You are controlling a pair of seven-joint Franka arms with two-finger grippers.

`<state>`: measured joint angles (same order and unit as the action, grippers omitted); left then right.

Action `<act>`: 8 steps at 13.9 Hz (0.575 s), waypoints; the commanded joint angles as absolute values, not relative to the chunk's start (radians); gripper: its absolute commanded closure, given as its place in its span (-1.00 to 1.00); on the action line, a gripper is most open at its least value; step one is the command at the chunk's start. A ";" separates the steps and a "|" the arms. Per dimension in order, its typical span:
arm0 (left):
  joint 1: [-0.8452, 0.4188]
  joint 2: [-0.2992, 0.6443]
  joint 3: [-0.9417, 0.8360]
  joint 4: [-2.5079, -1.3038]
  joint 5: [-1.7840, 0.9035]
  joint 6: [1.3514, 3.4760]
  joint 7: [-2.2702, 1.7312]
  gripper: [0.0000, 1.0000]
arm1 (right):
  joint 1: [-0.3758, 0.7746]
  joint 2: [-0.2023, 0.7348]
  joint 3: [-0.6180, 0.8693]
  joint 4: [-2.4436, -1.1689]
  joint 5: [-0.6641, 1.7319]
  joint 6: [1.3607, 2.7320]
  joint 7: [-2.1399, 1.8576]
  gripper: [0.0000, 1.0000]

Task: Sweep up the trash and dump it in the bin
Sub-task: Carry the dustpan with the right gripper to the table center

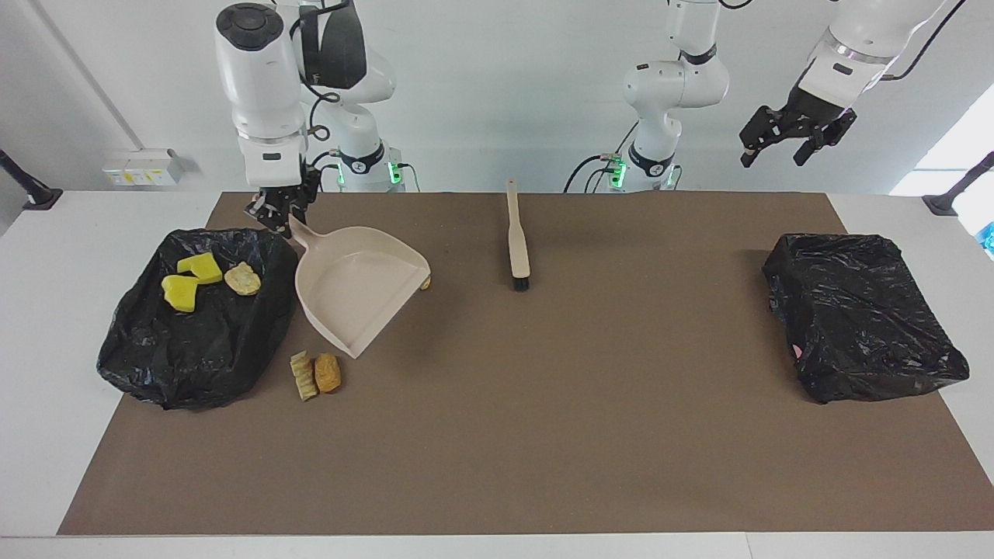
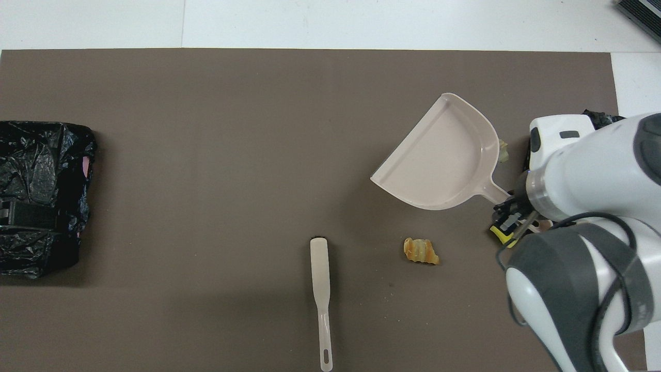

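Brown-matted counter (image 1: 543, 435): right gripper (image 1: 278, 211) clenching dustpan (image 1: 359, 283) handle, left gripper (image 1: 784, 144) waiting, jaws released. Risk: pan lip knocking bread pieces (image 1: 317, 374) away.

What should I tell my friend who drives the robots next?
Right tool: shut on the dustpan handle, pan empty over the mat beside the bin bag.
Left tool: open, waiting high over its end of the table.
Done: two sponge chunks and one bread piece lie on the bin bag.
Left: two bread pieces beside the bag, another near the brush, which lies untouched.
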<state>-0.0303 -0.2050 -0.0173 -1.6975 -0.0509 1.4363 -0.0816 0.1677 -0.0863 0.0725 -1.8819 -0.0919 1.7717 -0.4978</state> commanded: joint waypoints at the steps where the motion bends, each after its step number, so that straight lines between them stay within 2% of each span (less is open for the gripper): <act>1: -0.021 -0.198 -0.021 -1.683 -0.037 1.430 -0.077 -1.00 | 0.251 -0.014 0.066 -1.801 -0.049 1.776 -0.311 1.00; 5: -0.021 -0.198 -0.021 -1.683 -0.037 1.430 -0.077 -1.00 | 0.354 0.044 0.066 -1.784 -0.003 1.804 0.108 1.00; 8: -0.021 -0.198 -0.021 -1.683 -0.037 1.430 -0.077 -1.00 | 0.420 0.153 0.066 -1.668 -0.005 1.805 0.343 1.00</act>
<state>-0.0303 -0.2050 -0.0173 -1.6975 -0.0509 1.4363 -0.0816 0.4012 0.0735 0.0725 -1.7694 -0.0251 1.8095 0.2300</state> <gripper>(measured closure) 0.000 0.692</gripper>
